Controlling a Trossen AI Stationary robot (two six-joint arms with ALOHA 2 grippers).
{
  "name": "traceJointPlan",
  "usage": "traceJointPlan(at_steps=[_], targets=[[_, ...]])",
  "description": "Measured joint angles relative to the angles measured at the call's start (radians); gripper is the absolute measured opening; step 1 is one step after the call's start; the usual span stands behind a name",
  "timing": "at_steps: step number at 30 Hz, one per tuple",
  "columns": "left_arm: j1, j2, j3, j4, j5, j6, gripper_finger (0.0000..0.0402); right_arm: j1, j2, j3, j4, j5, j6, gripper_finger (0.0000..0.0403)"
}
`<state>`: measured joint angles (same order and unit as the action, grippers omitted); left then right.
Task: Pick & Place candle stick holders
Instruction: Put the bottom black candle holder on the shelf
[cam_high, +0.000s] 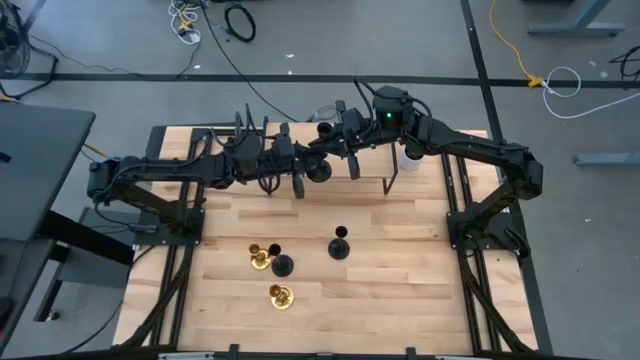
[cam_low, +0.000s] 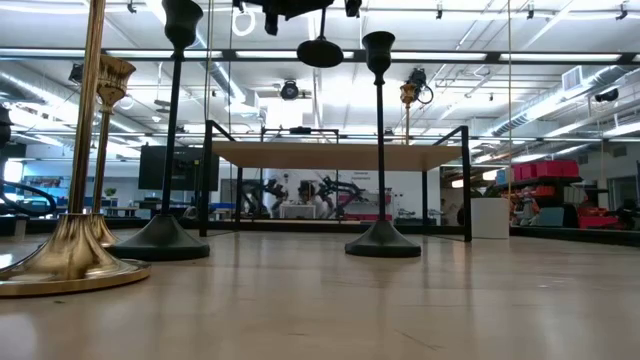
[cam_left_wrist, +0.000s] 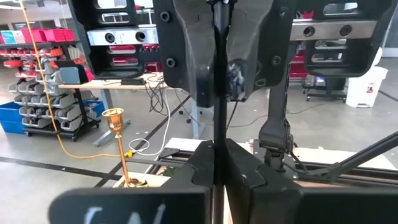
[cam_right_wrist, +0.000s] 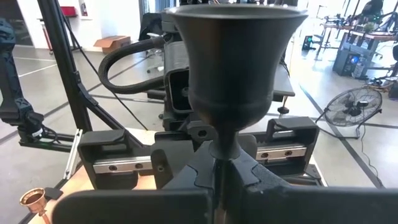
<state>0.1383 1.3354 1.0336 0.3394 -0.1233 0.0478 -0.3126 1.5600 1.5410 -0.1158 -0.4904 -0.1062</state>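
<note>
**Q:** Reading from the left, what does each tool hold?

**A:** The left tool (cam_left_wrist: 217, 171) is closed on the thin stem of the raised black candle holder (cam_right_wrist: 231, 68). The right tool (cam_right_wrist: 217, 175) is closed on the same stem, just under the cup. The two tools meet face to face over the back middle of the tabletop (cam_high: 420, 300), and the piece is pinned between them, clear of the wood.

**Q:** How does the stem lie?

**A:** Its long axis is upright. In the low view the round base hangs flat with the stem rising from it. The left tool appears to grip nearer the base and the right tool nearer the cup.

**Q:** Which relation governs the coming move?

**A:** Both tools share one stem, so this is probably a hand-over. One tool must let go before the other can carry the piece, and a pull while both are clamped could bend or twist the stem.

**Q:** Where are the other pieces?

**A:** One gold candle holder stands at the back; the other four stand well in front of the tools, toward the near edge. From left to right they are the first gold candle holder (cam_high: 262, 257), the second gold candle holder (cam_high: 280, 296), the near black candle holder (cam_high: 283, 265) touching or just beside the first gold one, and the lone black candle holder (cam_high: 340, 247). A white pot (cam_high: 410, 160) stands at the back right.
</note>
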Motion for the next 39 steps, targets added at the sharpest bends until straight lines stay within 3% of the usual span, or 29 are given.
traceJointPlan(at_steps=[8, 12, 16, 29, 39], targets=[[0.022, 0.000, 0.000, -0.002, 0.014, -0.021, 0.0014, -0.001, 0.000, 0.000, -0.003, 0.008, -0.005, 0.0008], [0.022, 0.000, 0.000, -0.002, 0.019, -0.029, 0.0014, -0.001, 0.000, 0.000, -0.004, 0.014, -0.006, 0.0029], [0.022, 0.000, 0.000, -0.002, 0.019, -0.036, 0.0014, -0.001, 0.000, 0.000, -0.008, 0.028, -0.007, 0.0068], [0.022, 0.000, 0.000, -0.002, 0.016, -0.036, 0.0014, 0.000, 0.000, 0.000, -0.016, 0.019, 0.010, 0.0246], [0.038, 0.000, 0.000, -0.032, 0.000, -0.036, 0.0014, 0.000, -0.003, 0.000, -0.060, 0.022, 0.011, 0.0305]])
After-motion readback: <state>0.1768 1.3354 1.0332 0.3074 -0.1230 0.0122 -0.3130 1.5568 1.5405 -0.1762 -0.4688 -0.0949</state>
